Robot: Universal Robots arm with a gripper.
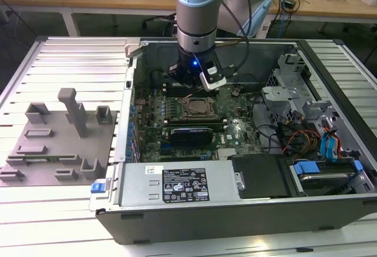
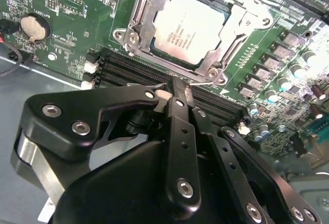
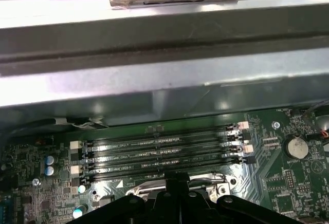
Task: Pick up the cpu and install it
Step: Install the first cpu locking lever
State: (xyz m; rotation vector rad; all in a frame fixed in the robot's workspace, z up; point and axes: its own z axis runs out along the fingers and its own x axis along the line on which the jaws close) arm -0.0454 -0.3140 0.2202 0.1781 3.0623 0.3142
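The jaws of the gripper (image 2: 175, 88) are pressed together with nothing between them, low in the middle of the second wrist view, just above the memory slots (image 2: 154, 77). Beyond them, in the upper middle, the cpu (image 2: 191, 29) already lies in its socket (image 2: 138, 21). If the arm dips here, I think the tips could strike the slots or the socket frame.

A ribbed metal table (image 1: 70, 56) carries an open computer case (image 1: 247, 210). Just beside the case, toward the exterior view's left, lies a grey fixture plate (image 1: 53, 151) with upright blocks.
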